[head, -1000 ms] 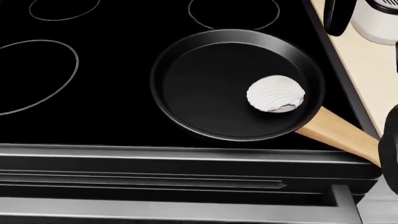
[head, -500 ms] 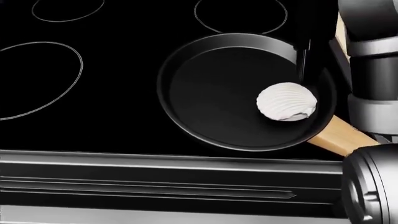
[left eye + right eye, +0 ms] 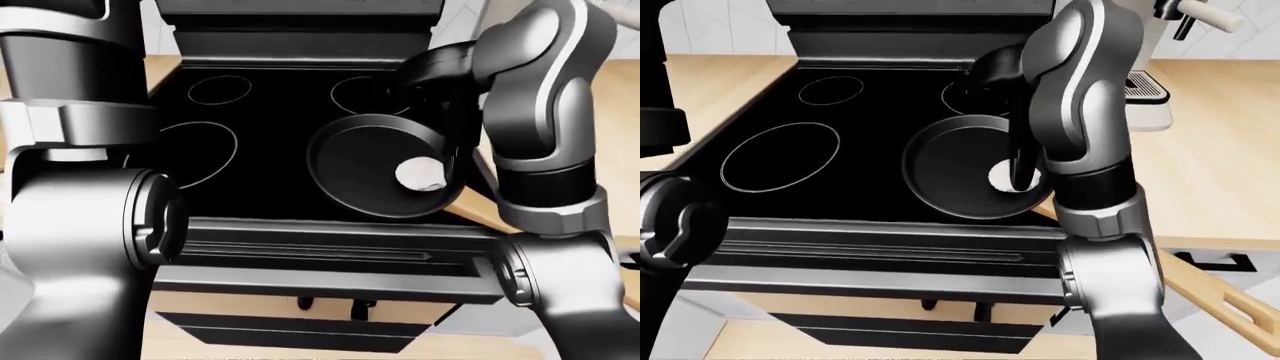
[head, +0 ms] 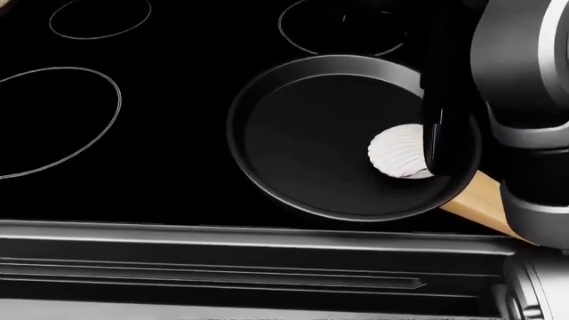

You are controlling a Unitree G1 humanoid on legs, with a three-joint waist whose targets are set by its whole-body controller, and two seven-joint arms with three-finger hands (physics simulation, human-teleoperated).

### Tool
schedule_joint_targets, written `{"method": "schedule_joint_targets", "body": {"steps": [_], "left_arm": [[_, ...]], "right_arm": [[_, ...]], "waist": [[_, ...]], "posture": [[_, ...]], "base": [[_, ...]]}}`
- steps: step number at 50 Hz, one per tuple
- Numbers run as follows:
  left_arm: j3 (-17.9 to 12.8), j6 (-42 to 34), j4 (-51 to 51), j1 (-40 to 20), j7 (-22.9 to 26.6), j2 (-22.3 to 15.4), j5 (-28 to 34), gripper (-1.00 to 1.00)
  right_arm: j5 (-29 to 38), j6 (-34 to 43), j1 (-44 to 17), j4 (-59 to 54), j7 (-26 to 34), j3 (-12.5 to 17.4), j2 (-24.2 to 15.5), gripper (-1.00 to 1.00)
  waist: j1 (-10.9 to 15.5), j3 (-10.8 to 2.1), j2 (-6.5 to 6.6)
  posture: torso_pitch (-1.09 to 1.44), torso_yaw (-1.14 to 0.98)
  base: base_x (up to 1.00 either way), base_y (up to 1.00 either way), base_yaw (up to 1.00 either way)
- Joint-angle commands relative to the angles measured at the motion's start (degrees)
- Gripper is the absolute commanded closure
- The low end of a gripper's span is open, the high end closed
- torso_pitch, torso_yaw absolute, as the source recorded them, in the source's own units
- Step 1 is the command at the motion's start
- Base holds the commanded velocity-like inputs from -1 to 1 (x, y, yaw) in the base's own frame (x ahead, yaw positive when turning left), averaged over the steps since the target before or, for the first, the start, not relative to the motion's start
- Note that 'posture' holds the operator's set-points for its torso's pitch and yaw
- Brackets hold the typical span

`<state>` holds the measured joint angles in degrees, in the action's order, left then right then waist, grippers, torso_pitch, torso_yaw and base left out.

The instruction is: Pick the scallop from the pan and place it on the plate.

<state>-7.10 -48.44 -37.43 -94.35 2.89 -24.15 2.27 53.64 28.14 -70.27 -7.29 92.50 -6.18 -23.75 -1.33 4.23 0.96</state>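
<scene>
Just under our right hand [image 4: 442, 143], in the head view, the scallop [image 4: 398, 153] lies inside the pan [image 4: 311, 143], close to the pan's right wall. It is a white, fan-shaped shell with fine raised ribs, and its right edge is hidden behind the hand's dark fingers [image 4: 433, 133], which hang down over it. Whether those fingers touch the shell or only stand in front of it we cannot tell, and whether they are spread or drawn together is not clear either.

The pan is round, shallow and matte black, with a smooth, slightly glossy rim. Its handle [image 4: 480, 201] is pale wood, running down and to the right of the hand, partly behind our grey forearm.

The pan sits on a glossy black glass stove [image 4: 178, 167], whose burners are marked by thin white rings [image 4: 53, 123] to the left of the hand. Below runs a brushed grey metal trim. No writing or brand mark can be read anywhere.

Our left arm [image 3: 80, 225], smooth grey metal with dark joints, fills the left side of the left-eye view; its hand is out of sight. A light wooden counter [image 3: 1210, 172] lies to the right of the stove.
</scene>
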Motion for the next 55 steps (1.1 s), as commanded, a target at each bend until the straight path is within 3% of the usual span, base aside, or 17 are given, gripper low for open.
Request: {"method": "schedule_joint_targets", "body": {"steps": [1,7,19,26,36,44,49,55], "left_arm": [[-0.3,1.5,1.9,-2.3,-0.2,-0.6,0.2,-1.0],[-0.2,1.3,2.4,-2.1,-0.2,-0.4,0.3,-1.0],[-0.3,1.1,2.6,-2.1,0.0,-0.6,0.4,-1.0],[-0.2,0.5,3.5,-2.0,0.0,-0.4,0.4,-1.0],[-0.3,0.6,3.5,-2.0,0.0,-0.5,0.4,-1.0],[-0.2,0.6,3.5,-2.0,0.0,-0.4,0.4,-1.0],[-0.1,0.1,4.5,-1.6,0.1,-0.1,0.5,-1.0],[-0.1,-0.3,5.0,-1.7,0.1,0.0,0.5,-1.0]], "right_arm": [[-0.4,0.8,-1.9,1.7,0.0,0.5,-1.1,-1.0],[-0.6,1.9,-0.6,3.3,0.0,-0.4,-1.6,-1.0],[7.4,-1.8,0.4,1.9,0.0,4.9,3.8,-1.0],[9.6,-2.7,1.6,2.1,0.0,6.2,5.4,-1.0],[7.1,0.4,3.1,4.2,0.0,2.5,3.9,-1.0],[7.2,0.4,3.7,4.2,0.0,2.3,4.1,-1.0],[9.6,-2.8,3.4,2.7,-0.9,5.4,6.0,-1.0],[10.7,-5.0,2.9,0.7,-3.1,7.0,6.9,-1.0]], "waist": [[-0.1,-1.92,0.05],[0.1,-1.91,0.0],[0.1,-2.08,0.24],[0.2,-2.19,0.27],[0.1,-2.38,0.27],[0.0,-2.42,0.26],[-0.1,-2.38,0.32],[-0.1,-2.36,0.39]], "posture": [[0.0,0.0],[0.0,0.0],[0.0,0.0],[0.0,0.0],[0.0,0.0],[0.0,0.0],[0.0,0.0],[0.0,0.0]], "base": [[0.0,0.0,0.0],[0.0,0.0,0.0],[0.0,0.0,0.0],[0.0,0.0,0.0],[0.0,0.0,0.0],[0.0,0.0,0.0],[0.0,0.0,0.0],[0.0,0.0,0.0]]}}
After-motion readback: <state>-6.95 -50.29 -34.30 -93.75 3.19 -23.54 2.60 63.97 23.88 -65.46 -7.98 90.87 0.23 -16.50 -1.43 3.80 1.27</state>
